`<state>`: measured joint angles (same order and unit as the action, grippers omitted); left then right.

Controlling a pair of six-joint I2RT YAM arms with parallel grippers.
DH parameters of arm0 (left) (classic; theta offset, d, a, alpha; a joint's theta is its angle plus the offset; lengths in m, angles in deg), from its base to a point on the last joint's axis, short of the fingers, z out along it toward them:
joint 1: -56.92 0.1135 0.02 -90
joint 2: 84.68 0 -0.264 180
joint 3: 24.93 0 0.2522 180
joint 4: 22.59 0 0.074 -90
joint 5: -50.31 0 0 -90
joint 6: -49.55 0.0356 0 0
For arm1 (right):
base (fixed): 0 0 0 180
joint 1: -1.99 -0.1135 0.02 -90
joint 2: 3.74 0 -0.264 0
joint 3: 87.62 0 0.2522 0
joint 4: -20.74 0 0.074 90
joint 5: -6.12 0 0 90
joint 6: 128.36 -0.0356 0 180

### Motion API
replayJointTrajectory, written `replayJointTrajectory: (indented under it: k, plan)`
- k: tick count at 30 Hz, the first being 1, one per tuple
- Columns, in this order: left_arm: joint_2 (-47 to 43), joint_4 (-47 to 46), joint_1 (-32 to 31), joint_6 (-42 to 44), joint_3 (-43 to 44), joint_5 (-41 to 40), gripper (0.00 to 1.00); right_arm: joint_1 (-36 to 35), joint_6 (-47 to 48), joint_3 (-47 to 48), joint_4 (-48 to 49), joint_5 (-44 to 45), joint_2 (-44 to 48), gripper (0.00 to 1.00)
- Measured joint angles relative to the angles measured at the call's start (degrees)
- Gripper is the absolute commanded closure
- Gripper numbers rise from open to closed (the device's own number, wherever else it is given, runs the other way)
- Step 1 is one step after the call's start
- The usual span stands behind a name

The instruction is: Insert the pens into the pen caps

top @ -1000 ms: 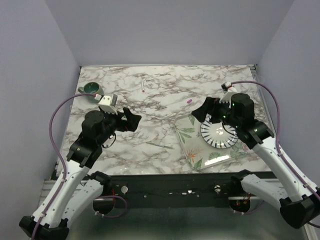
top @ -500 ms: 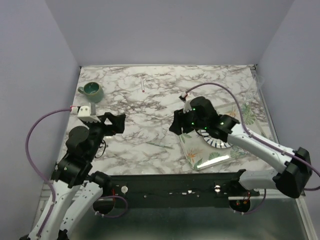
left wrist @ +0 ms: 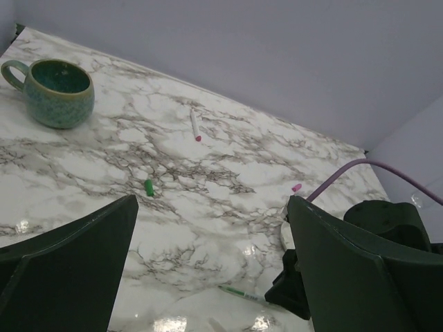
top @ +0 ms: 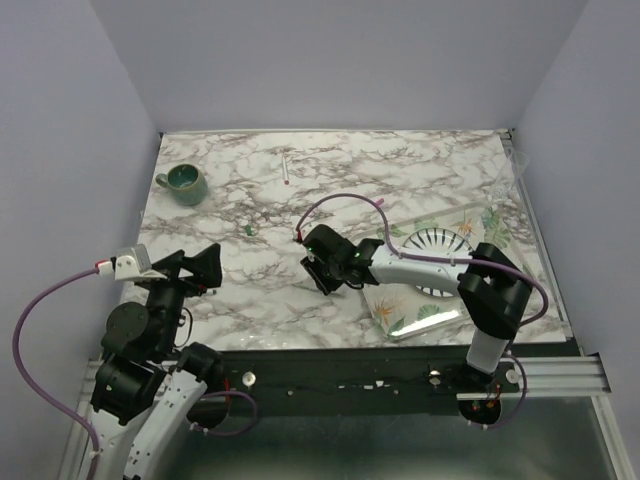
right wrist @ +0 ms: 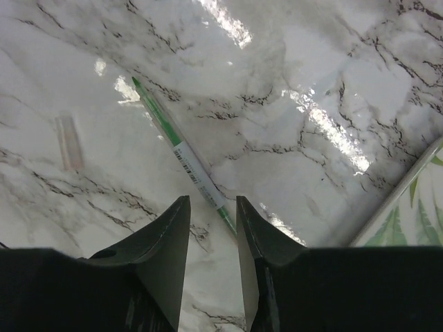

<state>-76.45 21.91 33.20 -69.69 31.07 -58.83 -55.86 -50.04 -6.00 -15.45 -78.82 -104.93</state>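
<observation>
Marble table (top: 420,170) is the big thing here. The leafy tray (top: 400,318) with the striped plate (top: 440,240) sits to the right of my right gripper (right wrist: 211,202), and one tray corner shows off to its right in the wrist cam. The teal mug (left wrist: 55,83) is well ahead of my left gripper (left wrist: 212,207), out on its left side.

The left gripper hangs above the table with the jaws spread wide and nothing in them. The right arm is stretched across toward the middle with its gripper low over the marble. Those jaws have only a narrow gap.

The green pen (right wrist: 181,153) lies flat on the table, running diagonally away from the right gripper. Its near end sits right in that gap, and neither finger looks to be touching it. A pale translucent stick (right wrist: 68,142) lies ahead and to the left of those fingers, apart from the green pen. The pink-tipped pen (left wrist: 195,124) is far ahead of the left gripper, about centre.

The green cap (left wrist: 149,187) sits just past the left gripper's left fingertip, and the pink cap (left wrist: 296,187) is far across the table, beyond the right gripper.
</observation>
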Motion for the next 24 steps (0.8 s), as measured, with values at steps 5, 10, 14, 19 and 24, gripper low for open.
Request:
replayJointTrajectory:
  k: [5, 10, 14, 19, 24]
  plan:
    - [-1.7, 1.8, 0.0, -0.6, -0.9, -0.7, 0.01, -1.1, 2.5, 0.0, 0.0, 1.4, -2.4, 0.59]
    - [-1.9, 2.0, 0.0, -0.7, -1.0, -0.9, 0.01, -1.1, 3.2, -0.8, 1.7, 2.0, -2.6, 0.6]
    - [-1.7, 2.0, 0.0, -0.7, -1.0, -0.9, 0.01, -1.2, 3.2, -2.7, 2.8, 2.9, -3.4, 0.6]
    - [-1.1, 1.9, 0.0, -0.7, -1.0, -0.8, 0.02, -1.4, 2.5, -4.9, 5.0, 3.1, -3.1, 0.71]
    - [-0.2, 1.9, 0.0, -0.7, -1.2, -0.4, 0.04, -1.7, 0.7, -5.6, 6.7, 4.0, -2.9, 0.99]
